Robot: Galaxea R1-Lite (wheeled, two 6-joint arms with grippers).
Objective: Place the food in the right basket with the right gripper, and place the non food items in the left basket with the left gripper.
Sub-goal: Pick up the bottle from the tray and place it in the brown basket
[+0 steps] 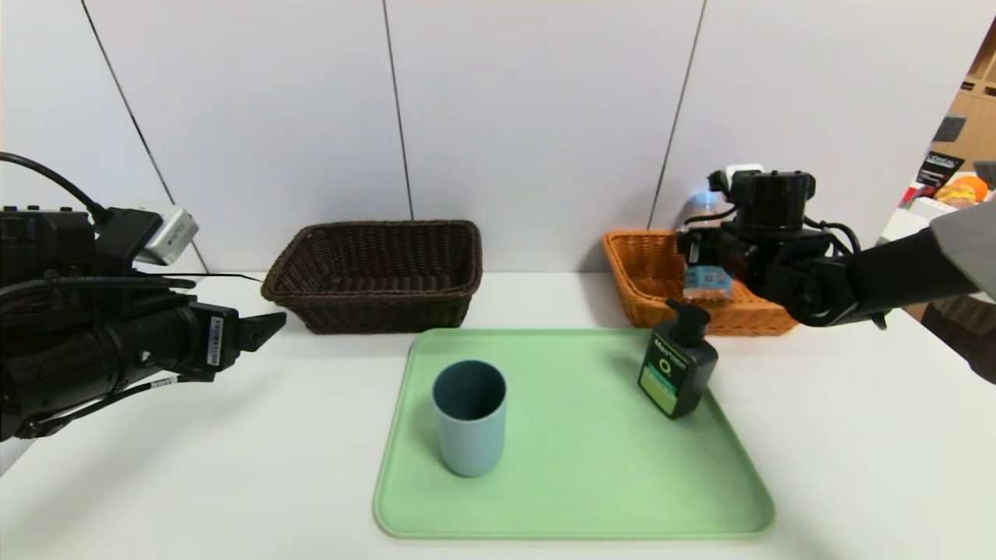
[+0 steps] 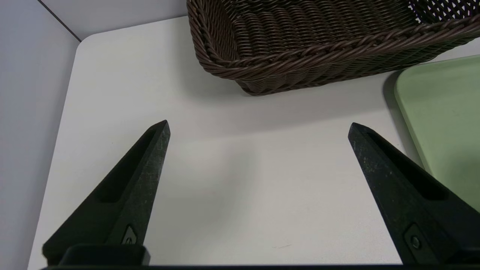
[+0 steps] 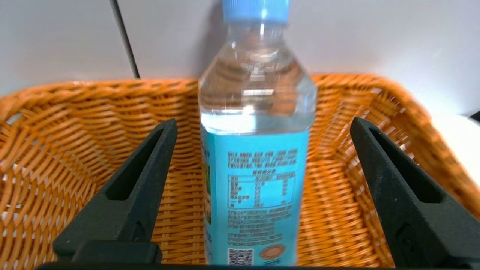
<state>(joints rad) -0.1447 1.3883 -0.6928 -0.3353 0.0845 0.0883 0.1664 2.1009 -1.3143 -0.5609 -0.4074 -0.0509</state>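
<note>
Over the orange basket (image 3: 67, 123), your right gripper (image 3: 262, 150) had its jaws spread clear of the water bottle (image 3: 258, 157): light, slippery, best pinched at the label; left gripper (image 2: 258, 150) spread, idle

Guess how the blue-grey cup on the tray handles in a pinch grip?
The cup looks rigid and likely light, since it stands empty. Its smooth handleless wall may slip. Standing tall and upright on the green tray, a sideways nudge could tip it.
</note>
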